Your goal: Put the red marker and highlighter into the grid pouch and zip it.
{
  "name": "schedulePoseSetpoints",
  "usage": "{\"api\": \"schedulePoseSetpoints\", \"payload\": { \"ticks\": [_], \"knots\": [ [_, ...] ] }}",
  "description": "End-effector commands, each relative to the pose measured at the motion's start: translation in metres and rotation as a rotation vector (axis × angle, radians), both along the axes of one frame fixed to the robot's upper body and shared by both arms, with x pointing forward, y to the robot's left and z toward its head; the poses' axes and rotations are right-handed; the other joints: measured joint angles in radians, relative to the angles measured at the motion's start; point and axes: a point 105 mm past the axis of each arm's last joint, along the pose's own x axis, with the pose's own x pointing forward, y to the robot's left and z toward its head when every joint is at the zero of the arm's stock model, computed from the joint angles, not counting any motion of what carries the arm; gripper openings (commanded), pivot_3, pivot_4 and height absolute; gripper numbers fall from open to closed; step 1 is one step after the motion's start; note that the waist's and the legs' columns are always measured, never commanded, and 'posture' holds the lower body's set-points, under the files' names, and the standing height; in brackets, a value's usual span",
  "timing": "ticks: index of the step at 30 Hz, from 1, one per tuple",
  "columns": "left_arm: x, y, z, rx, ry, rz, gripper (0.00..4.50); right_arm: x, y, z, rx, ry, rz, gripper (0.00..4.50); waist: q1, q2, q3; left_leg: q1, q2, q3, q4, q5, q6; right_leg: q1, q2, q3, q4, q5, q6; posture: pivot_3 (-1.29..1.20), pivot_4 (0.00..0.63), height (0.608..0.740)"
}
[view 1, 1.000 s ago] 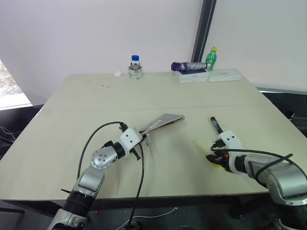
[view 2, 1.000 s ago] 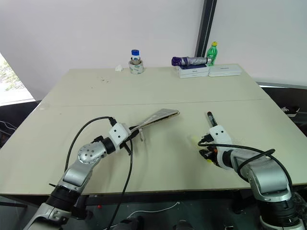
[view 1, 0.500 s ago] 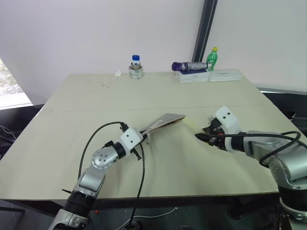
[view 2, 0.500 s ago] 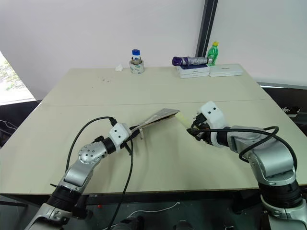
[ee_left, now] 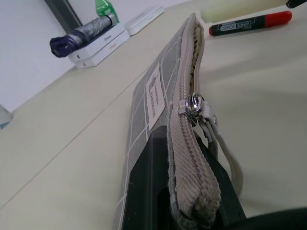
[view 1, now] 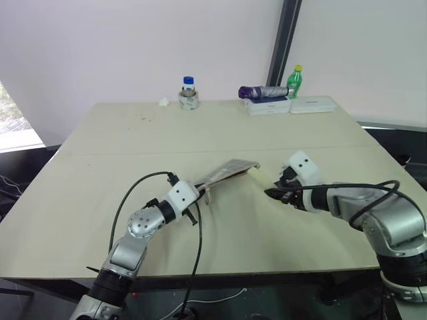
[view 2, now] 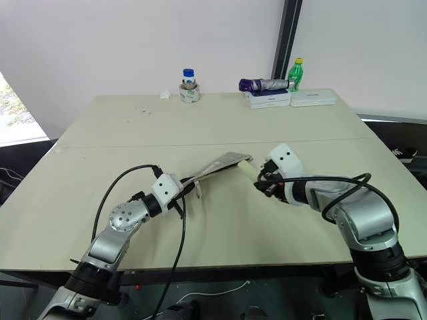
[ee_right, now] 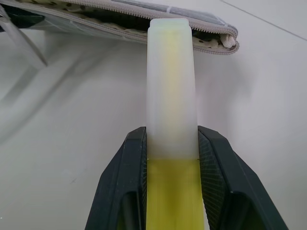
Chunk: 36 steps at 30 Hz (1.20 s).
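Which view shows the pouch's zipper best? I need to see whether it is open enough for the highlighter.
The left wrist view: it looks along the grid pouch, showing the zipper pull and the parted teeth beyond it. The right wrist view shows the open mouth behind the highlighter. In the eye views the pouch is a thin sliver.

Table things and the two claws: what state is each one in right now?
Grid pouch: unzipped, held up on edge by the left claw.
Highlighter: gripped, pale end at the pouch's opening.
Red marker: lying on the table, capped.
Left claw: shut on the pouch.
Right claw: shut on the highlighter.
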Motion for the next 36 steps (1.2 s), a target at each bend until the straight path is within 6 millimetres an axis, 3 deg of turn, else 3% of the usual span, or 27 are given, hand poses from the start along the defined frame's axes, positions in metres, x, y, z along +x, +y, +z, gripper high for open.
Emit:
{"api": "schedulePoseSetpoints", "payload": {
  "ticks": [1, 11, 21, 31, 36],
  "knots": [
    [-0.006, -0.005, 0.013, -0.016, -0.048, -0.036, 0.0, 0.003, 0.004, 0.012, 0.012, -0.051, 0.009, 0.87, 0.0, 0.0, 0.0, 0.0, 0.0, 0.0, 0.0, 0.0, 0.0, 0.0, 0.0, 0.0, 0.0, 0.0, 0.0, 0.0, 0.15, 0.74],
    [-0.012, -0.009, 0.012, 0.023, -0.061, -0.088, 0.0, 0.001, 0.003, 0.008, -0.011, -0.036, 0.012, 0.87, 0.0, 0.0, 0.0, 0.0, 0.0, 0.0, 0.0, 0.0, 0.0, 0.0, 0.0, 0.0, 0.0, 0.0, 0.0, 0.0, 0.15, 0.74],
    [-0.026, -0.009, -0.007, 0.254, -0.135, -0.231, 0.0, -0.012, 0.013, -0.011, -0.149, 0.01, 0.151, 0.87, 0.0, 0.0, 0.0, 0.0, 0.0, 0.0, 0.0, 0.0, 0.0, 0.0, 0.0, 0.0, 0.0, 0.0, 0.0, 0.0, 0.15, 0.74],
    [-0.024, -0.011, -0.006, 0.198, -0.11, -0.226, 0.0, -0.017, 0.021, -0.009, -0.158, -0.006, 0.203, 0.87, 0.0, 0.0, 0.0, 0.0, 0.0, -0.001, 0.0, 0.0, 0.0, 0.0, -0.001, 0.0, 0.0, 0.0, 0.0, 0.0, 0.15, 0.74],
    [-0.033, -0.017, -0.008, 0.236, -0.135, -0.293, 0.0, -0.027, 0.03, -0.008, -0.162, -0.001, 0.284, 0.87, 0.0, 0.0, 0.0, 0.0, 0.0, -0.001, 0.0, 0.0, 0.0, -0.001, -0.001, 0.0, 0.0, 0.0, 0.0, 0.0, 0.15, 0.74]
  ]
}}
